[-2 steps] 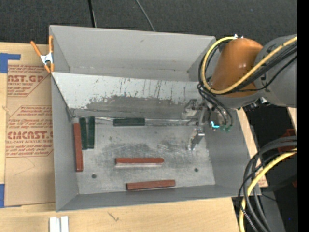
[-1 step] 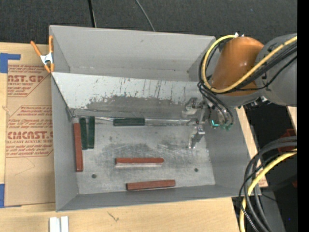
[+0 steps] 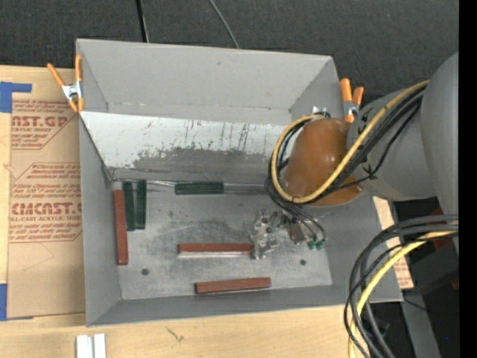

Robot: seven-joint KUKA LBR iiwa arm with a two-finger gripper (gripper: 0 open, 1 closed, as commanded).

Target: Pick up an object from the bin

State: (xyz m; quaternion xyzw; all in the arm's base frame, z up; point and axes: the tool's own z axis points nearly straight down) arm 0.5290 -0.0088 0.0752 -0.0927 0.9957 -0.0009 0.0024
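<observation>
Item: red-brown bar (image 3: 212,250), flat, mid-floor of bin (image 3: 186,222). My gripper (image 3: 262,242) at its right end; opening: cannot tell, hold unconfirmed. Advice: centre across bar's narrow width, lift level.

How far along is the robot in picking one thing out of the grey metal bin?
Done: the gripper is low inside the grey metal bin, at the right end of the long red-brown bar in the middle of the floor. In hand: work at that bar, which lies flat. Left: the lift; no bar is raised yet.
</observation>
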